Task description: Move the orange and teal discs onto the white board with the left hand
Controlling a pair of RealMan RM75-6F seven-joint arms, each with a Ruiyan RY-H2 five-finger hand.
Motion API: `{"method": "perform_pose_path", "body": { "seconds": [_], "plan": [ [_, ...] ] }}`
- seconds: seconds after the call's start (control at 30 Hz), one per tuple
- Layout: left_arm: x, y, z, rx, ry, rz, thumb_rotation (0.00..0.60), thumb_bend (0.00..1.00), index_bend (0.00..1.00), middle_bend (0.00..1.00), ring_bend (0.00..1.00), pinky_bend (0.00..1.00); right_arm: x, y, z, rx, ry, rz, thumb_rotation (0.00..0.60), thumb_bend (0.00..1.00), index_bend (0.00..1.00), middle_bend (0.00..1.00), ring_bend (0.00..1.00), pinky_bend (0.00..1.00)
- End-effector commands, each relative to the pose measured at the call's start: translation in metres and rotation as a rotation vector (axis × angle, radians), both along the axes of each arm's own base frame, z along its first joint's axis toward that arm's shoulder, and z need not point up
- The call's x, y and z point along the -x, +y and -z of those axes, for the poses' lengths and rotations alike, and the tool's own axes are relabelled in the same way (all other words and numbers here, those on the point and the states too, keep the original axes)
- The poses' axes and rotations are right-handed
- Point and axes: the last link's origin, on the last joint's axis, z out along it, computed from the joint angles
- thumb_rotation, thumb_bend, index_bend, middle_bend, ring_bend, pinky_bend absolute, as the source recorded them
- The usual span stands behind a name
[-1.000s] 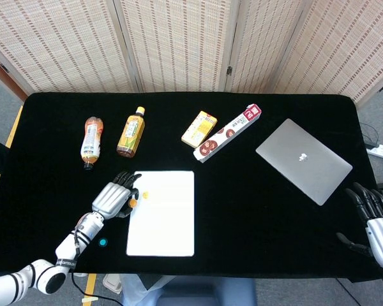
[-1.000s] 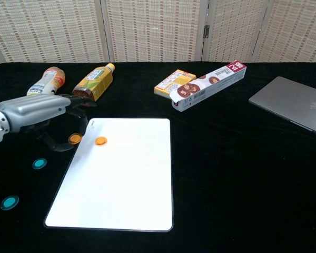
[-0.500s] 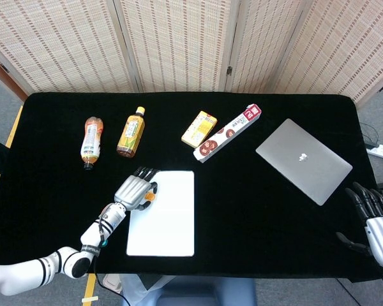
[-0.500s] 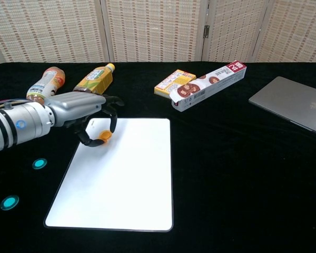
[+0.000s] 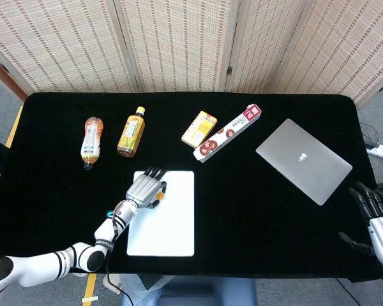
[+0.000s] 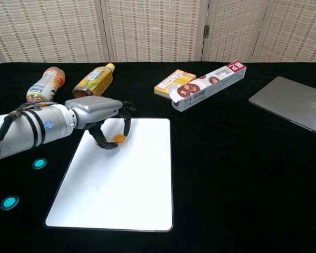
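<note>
My left hand [image 6: 101, 113] is down at the top left part of the white board [image 6: 127, 185], pointing mostly sideways, fingers curled. Thumb and a finger pinch an orange disc [image 6: 118, 138] close above or on the board. In the head view the left hand [image 5: 145, 187] covers the board's [image 5: 171, 220] upper left corner, and the orange disc [image 5: 158, 196] peeks out beneath it. Two teal discs [image 6: 39, 163] [image 6: 10, 202] lie on the black cloth left of the board. My right hand [image 5: 376, 218] rests at the table's right edge, fingers spread, holding nothing.
Two drink bottles [image 5: 92, 139] [image 5: 131, 132] lie at the back left. A yellow box [image 5: 200, 128] and a long red-and-white box [image 5: 228, 133] lie behind the board. A closed silver laptop [image 5: 304, 160] sits at the right.
My left hand picked up an orange disc from the cloth left of the board and carried it right, over the board's upper left part. The right hand stayed put.
</note>
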Motion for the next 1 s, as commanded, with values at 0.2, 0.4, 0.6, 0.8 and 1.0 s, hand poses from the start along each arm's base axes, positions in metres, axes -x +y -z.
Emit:
{"method": "perform_pose_path", "body": {
  "seconds": [0.2,0.4,0.6,0.8,1.0],
  "plan": [
    [0.001,0.002,0.003,-0.002,0.019,-0.013,0.600,0.40,0.46,0.08,0.00,0.00,0.001,0.000,0.000,0.001,0.000,0.003,0.600,0.21,0.00,0.00,0.00,0.00],
    [0.001,0.001,0.003,0.004,0.014,-0.022,0.600,0.40,0.37,0.08,0.00,0.00,0.000,0.000,0.000,0.002,0.001,0.000,0.600,0.21,0.00,0.00,0.00,0.00],
    [-0.001,-0.007,-0.009,-0.013,-0.025,-0.002,0.600,0.39,0.34,0.07,0.00,0.00,-0.001,0.000,-0.001,0.005,0.002,-0.002,0.600,0.21,0.00,0.00,0.00,0.00],
    [0.019,-0.018,-0.037,-0.074,-0.046,0.017,0.600,0.40,0.39,0.07,0.00,0.00,-0.003,-0.001,0.000,0.000,0.000,-0.011,0.600,0.21,0.00,0.00,0.00,0.00],
    [0.058,-0.035,-0.062,-0.122,-0.040,-0.011,0.600,0.40,0.42,0.07,0.00,0.00,-0.003,-0.002,0.002,-0.006,-0.005,-0.020,0.600,0.21,0.00,0.00,0.00,0.00]
  ]
}}
